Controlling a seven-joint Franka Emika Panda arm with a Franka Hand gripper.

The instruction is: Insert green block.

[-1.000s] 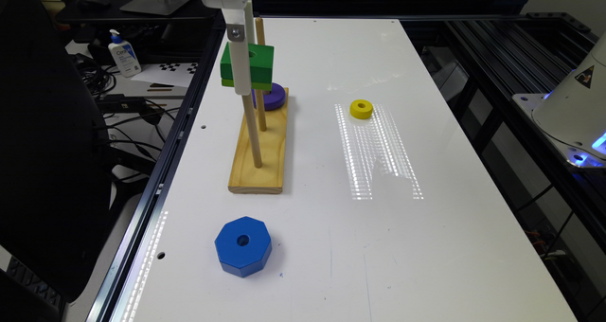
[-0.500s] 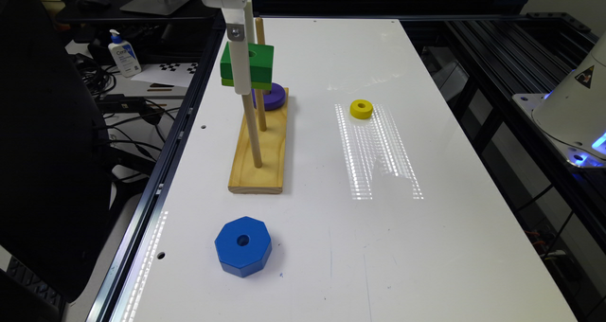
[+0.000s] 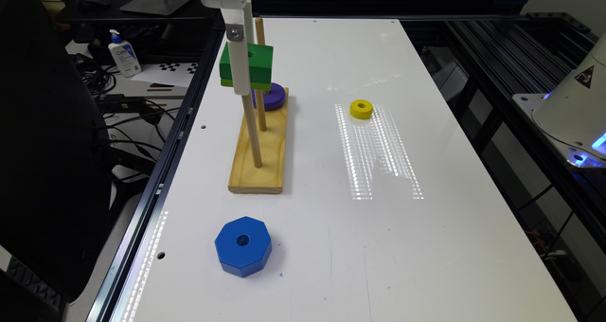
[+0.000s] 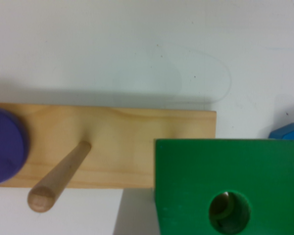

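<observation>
Above the pegs, green block [image 3: 248, 65], square, dark, lime underside, round hole

White table [image 3: 426, 246] bears peg board [image 3: 265, 156], blue octagon [image 3: 243, 246], seemingly wooden yellow ring [image 3: 361, 109].

The table [image 3: 426, 246] is smooth, glossy white, mirroring striped light beside the yellow ring [image 3: 361, 109], which looks like painted, slightly shiny wood. The base [image 3: 258, 156] is pale varnished wood with visible grain; its pegs [image 3: 251, 128] are bare, matt wood. Above the base, the green block [image 4: 225, 181] has a flat, even painted finish. The purple ring [image 3: 271, 96] on the base and the blue octagon [image 3: 243, 246] near it look painted with a soft sheen.
</observation>
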